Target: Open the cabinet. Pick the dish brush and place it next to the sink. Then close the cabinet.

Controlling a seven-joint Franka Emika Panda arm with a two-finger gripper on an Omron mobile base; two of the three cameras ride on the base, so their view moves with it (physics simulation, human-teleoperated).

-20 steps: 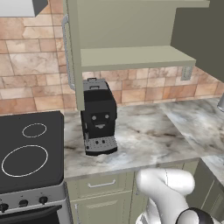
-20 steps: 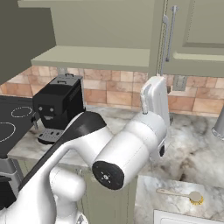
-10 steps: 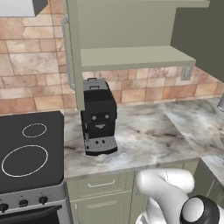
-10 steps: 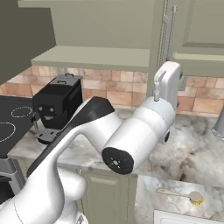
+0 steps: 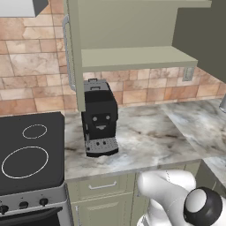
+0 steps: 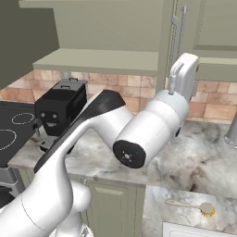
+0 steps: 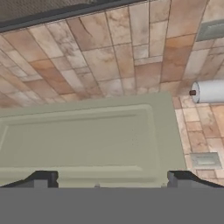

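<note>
Sage-green cabinet [image 6: 115, 32] is standing open, its right door [image 7: 87, 140] lying just to the left of the claw [image 7: 109, 177], whose jaws are gaping wide and gripping nothing, probably lining up to push it shut. Below the claw, the dish brush [image 6: 192, 206] is already resting on the marble counter [image 6: 203, 162]

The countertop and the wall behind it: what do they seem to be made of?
The countertop looks like polished marble or an imitation of it: pale grey with brown veins and a soft sheen. The wall looks like matte stone or ceramic tiles: reddish-brown and beige rectangles with visible joints.
</note>
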